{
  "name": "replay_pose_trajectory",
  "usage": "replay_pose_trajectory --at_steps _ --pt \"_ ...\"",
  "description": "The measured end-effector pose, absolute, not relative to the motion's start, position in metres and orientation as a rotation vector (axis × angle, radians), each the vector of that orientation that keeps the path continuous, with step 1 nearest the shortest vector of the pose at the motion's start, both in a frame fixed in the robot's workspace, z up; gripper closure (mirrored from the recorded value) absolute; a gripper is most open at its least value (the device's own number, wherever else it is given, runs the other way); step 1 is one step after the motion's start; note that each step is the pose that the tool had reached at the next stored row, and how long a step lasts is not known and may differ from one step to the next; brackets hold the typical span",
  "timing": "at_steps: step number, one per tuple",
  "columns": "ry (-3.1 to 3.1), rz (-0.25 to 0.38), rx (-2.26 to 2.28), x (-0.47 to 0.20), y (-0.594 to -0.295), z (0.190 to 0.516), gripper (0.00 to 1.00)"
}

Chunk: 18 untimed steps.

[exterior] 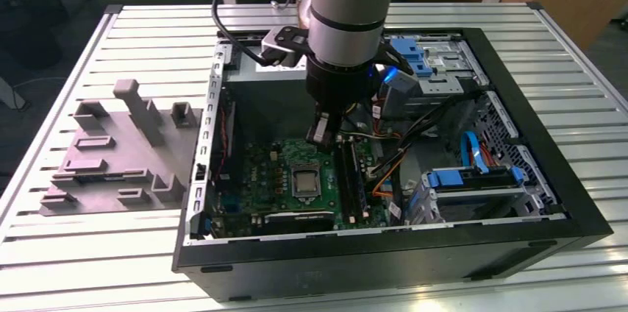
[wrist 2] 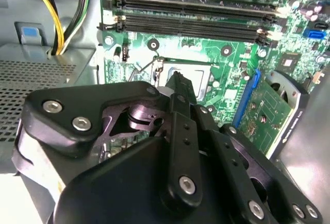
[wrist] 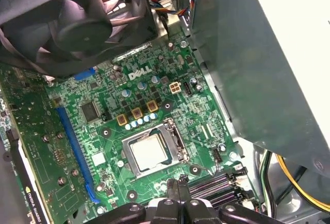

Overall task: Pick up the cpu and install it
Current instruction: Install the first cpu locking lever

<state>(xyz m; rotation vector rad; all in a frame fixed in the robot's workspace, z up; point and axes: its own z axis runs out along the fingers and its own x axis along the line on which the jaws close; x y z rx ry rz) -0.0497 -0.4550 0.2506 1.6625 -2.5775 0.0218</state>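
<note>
Inside the open case [exterior: 579, 201], the cpu [wrist: 149, 153] sits in its socket frame [wrist: 178, 144]. Gripper [wrist: 177, 190] hovers just beside, jaws closed together, empty.

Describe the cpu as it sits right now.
The cpu is a small flat square chip with a pale silver metal top. It lies level inside the silver socket frame on the green motherboard. The end effector hangs just above the board beside it, apart from it.

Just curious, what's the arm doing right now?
Gripper over motherboard, fingers together, empty. Cpu seated in socket. Nothing blocking.
</note>
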Motion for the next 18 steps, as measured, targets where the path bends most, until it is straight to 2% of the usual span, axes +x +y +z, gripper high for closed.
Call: replay_pose_trajectory --at_steps 18 --pt "-2.582 0.009 1.666 -0.039 -0.463 0.25 0.89"
